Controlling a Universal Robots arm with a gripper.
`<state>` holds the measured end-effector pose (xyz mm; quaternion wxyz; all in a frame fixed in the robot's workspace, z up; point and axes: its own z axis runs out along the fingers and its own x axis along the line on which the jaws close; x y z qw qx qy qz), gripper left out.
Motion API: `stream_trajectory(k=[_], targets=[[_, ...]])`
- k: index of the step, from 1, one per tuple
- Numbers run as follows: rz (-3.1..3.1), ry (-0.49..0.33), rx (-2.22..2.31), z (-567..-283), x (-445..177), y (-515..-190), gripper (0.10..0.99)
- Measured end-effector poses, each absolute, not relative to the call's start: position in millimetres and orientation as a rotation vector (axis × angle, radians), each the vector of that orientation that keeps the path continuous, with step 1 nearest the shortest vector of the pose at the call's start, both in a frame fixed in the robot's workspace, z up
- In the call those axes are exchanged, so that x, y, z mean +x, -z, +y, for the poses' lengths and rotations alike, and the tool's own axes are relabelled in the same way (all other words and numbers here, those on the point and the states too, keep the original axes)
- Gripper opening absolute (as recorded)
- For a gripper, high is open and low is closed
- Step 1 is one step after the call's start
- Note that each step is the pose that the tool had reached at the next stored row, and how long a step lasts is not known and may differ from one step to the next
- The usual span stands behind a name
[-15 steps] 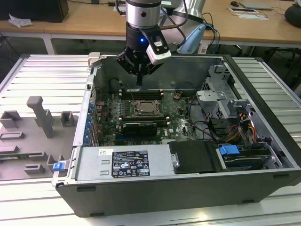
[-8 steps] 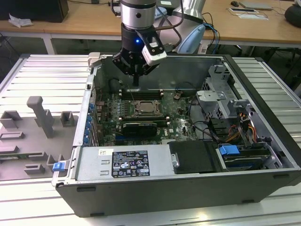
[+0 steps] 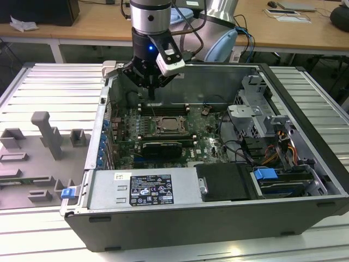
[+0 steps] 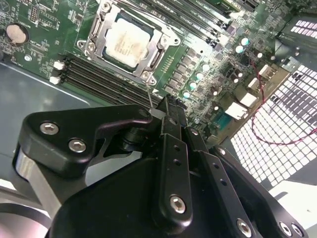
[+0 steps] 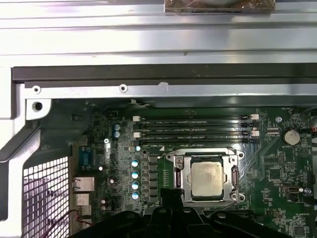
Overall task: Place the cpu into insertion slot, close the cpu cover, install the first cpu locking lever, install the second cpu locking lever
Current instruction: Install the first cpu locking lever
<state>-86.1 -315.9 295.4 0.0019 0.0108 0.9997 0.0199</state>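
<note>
**Desk:** What's your claw doing?

**Me:** Reading from the exterior view's left: a grey parts tray [image 3: 32, 158] beside the computer case [image 3: 180, 218]. Then my claw [image 3: 151, 90] hangs over the memory slots [image 3: 163, 106] at the circuit board's [image 3: 122, 136] far edge. Its fingers look pressed together.

**Desk:** Gripping anything?

**Me:** A thin metal rod [image 4: 148, 95] stands right at the tips in the second wrist view. It's not pinched.

**Desk:** And the chip?

**Me:** The chip [image 3: 170, 126] [image 4: 130, 43] [image 5: 207, 179] lies flat in its socket mid-board, just beside the slots. The cover [image 5: 205, 157] is down around it, with the pale top showing through the cut-out.

**Desk:** So which step?

**Me:** Placing and closing look done to me. I'd judge I'm on the first lever, if that rod is one.

**Desk:** What does it call for?

**Me:** I reckon the rod needs pressing down and sideways under its catch at the socket's edge, without scraping the slots. Further right is the drive cage [image 3: 256, 109], well apart from the claw.
</note>
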Motion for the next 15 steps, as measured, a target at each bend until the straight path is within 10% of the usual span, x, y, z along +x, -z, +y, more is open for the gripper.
stream_trajectory(k=[15], targets=[[3.133,-0.076,-0.041,-315,-102,-270,0.106]])
